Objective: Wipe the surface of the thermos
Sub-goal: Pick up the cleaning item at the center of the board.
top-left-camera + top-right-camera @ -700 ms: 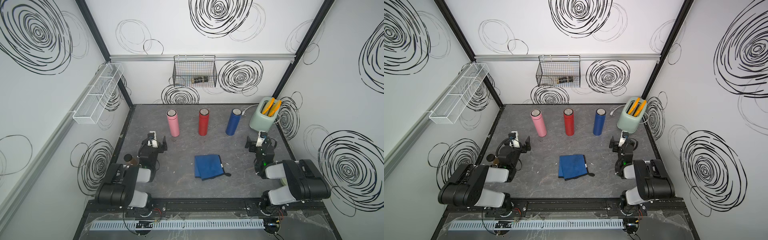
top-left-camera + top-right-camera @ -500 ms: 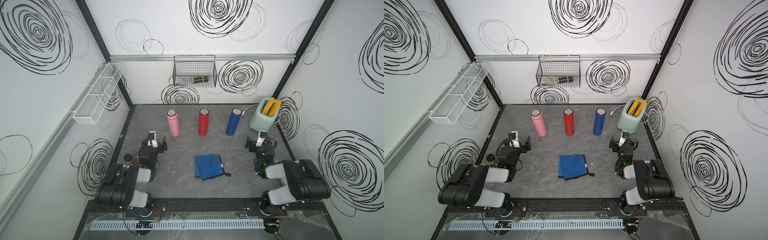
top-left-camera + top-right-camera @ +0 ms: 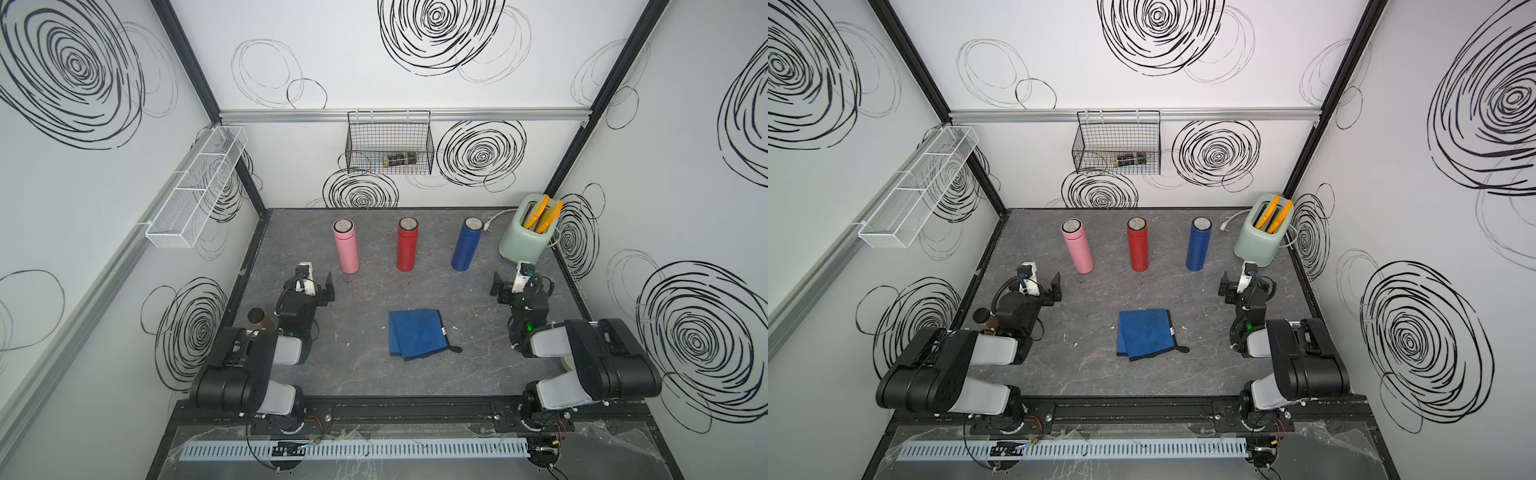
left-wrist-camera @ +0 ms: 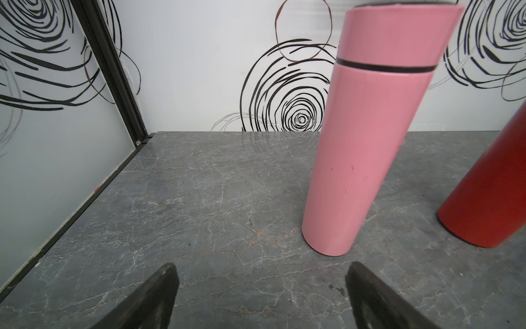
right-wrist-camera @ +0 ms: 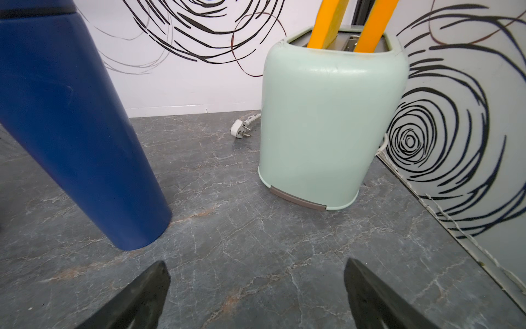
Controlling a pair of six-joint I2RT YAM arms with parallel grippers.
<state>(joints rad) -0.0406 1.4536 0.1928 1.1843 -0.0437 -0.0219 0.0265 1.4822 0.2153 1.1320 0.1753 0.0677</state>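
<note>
We're holding the left gripper and right gripper wide open and empty either side of the blue cloth, probably since grabbing it comes first.

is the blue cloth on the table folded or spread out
Folded. The blue cloth lies on the grey marbled tabletop as a compact rectangle, with overlapping layers visible along its near edge.

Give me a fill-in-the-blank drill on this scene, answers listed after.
The folded cloth is ____ in colour.
The red thermos stands ____ the pink thermos and the blue thermos.
The left gripper and the right gripper are both ____ and empty.
The toaster holds ____ orange slices.
Missing: blue; between; open; two.
</note>
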